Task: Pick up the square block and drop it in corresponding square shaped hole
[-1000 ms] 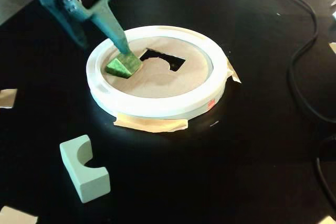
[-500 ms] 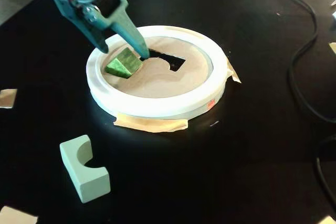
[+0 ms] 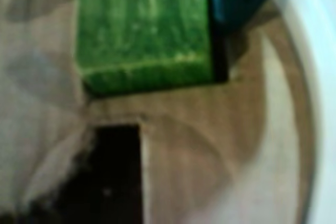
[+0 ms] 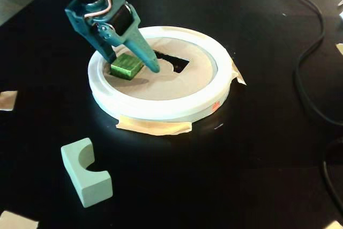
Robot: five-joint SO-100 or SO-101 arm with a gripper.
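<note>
Your gripper [image 4: 131, 65] straddles the square block [image 4: 126, 65], one teal finger on each side, jaws parted and apparently not squeezing it, though the blurred wrist view leaves contact unsure. The block sits level at about nine o'clock on the tan board [image 4: 171, 81], seemingly sunk partway into the square shaped hole [image 3: 220, 72]. You're nearly done: confirm it drops through. The notched cut-out [image 4: 172, 61] at twelve o'clock stays empty.

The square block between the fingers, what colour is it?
Dark green with a grainy, streaked face; the square block shows best in the wrist view.
</note>
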